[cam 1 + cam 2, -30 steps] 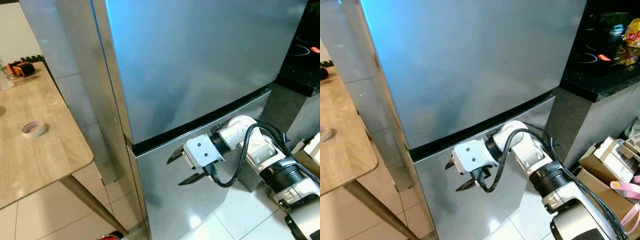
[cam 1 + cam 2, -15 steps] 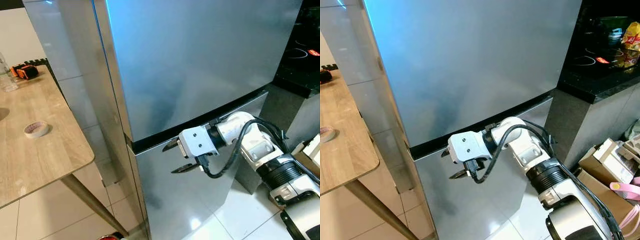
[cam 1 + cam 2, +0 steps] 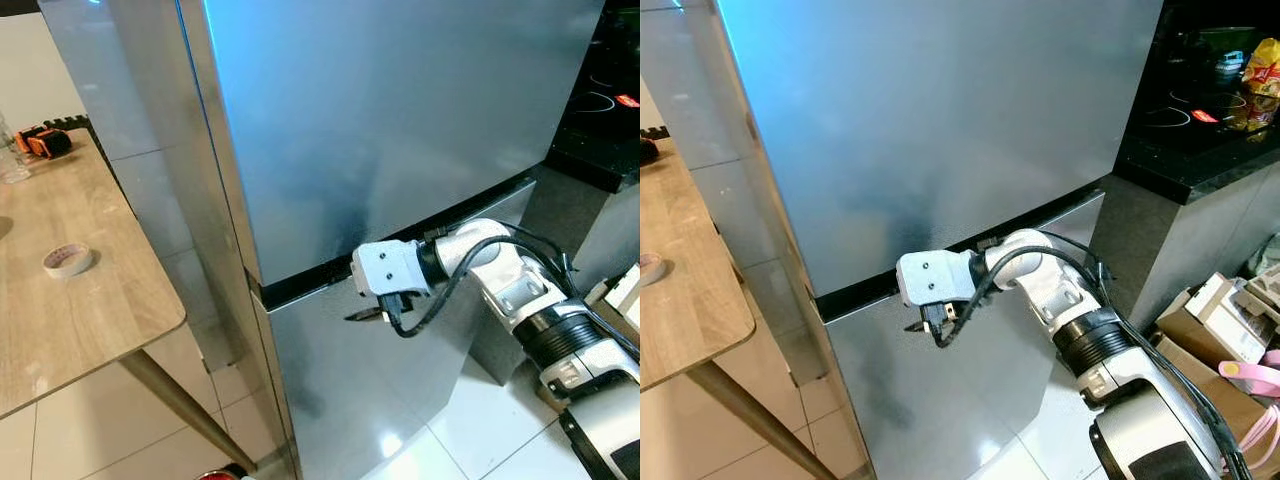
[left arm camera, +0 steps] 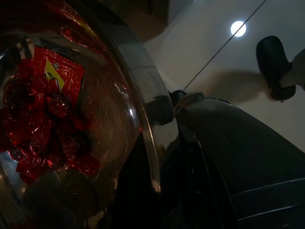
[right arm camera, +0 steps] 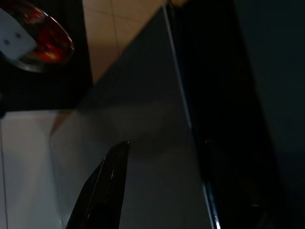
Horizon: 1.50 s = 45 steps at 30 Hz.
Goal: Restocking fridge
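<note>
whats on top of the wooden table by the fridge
A roll of tape lies on the wooden table; an orange-and-black object and a clear container sit at its far edge. The rest is out of frame.

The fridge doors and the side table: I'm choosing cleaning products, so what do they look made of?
Fridge doors: apparently brushed stainless steel or a steel-look finish, grey with soft blurred reflections. Table: pale wood or wood-look laminate, with visible grain and a matte top.
</note>
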Available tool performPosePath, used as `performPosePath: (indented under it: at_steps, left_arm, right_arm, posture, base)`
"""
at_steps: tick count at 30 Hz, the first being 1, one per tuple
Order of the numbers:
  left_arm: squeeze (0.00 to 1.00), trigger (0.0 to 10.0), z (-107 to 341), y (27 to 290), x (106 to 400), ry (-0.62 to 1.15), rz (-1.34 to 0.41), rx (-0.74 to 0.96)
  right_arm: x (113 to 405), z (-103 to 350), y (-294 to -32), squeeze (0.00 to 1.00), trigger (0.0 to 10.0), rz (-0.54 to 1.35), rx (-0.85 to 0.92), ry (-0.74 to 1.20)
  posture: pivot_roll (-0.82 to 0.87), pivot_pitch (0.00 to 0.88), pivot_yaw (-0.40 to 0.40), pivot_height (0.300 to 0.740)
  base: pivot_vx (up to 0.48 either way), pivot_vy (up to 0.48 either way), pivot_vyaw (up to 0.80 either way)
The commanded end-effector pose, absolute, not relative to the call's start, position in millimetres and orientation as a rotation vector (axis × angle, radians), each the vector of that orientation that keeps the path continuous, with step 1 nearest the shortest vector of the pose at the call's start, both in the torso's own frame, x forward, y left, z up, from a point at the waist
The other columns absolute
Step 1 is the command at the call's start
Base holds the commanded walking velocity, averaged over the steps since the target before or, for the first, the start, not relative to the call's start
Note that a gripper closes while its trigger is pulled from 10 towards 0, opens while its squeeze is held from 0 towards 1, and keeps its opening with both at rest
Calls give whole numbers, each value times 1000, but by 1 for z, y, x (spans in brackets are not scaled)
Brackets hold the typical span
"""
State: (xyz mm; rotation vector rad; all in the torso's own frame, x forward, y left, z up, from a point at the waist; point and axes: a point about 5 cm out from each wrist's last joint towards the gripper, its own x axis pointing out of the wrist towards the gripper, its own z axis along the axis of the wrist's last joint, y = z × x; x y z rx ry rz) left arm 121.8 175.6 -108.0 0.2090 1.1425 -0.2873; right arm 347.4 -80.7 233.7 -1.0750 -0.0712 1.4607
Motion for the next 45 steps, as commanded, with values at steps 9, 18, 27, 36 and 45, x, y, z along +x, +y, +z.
performPosePath:
  at_steps: [9,18,27,36,45]
  left_arm:
    - [0,10000,-115,183,95,1250,-287,224]
    - [0,10000,-115,183,94,1252,-284,220]
    - [0,10000,-115,184,94,1253,-282,218]
    - [0,10000,-115,184,94,1253,-283,220]
    - [0,10000,-115,184,95,1252,-282,219]
  right_arm:
    - [358,224,-83,0,10000,1376,-1206,27]
    - [350,222,-85,0,10000,1509,-1235,27]
    - [336,217,-92,0,10000,1675,-1207,78]
    - [335,216,-94,0,10000,1676,-1205,81]
    - [329,200,-94,0,10000,1696,-1220,136]
  posture:
    - [-84,35,-3,740]
    - [-86,35,-5,740]
    - [-86,35,-5,740]
    - [-86,37,0,740]
    - [-86,38,2,740]
  base:
    - [0,0,0]
    - [0,0,0]
    - [0,0,0]
    - [0,0,0]
    - [0,0,0]
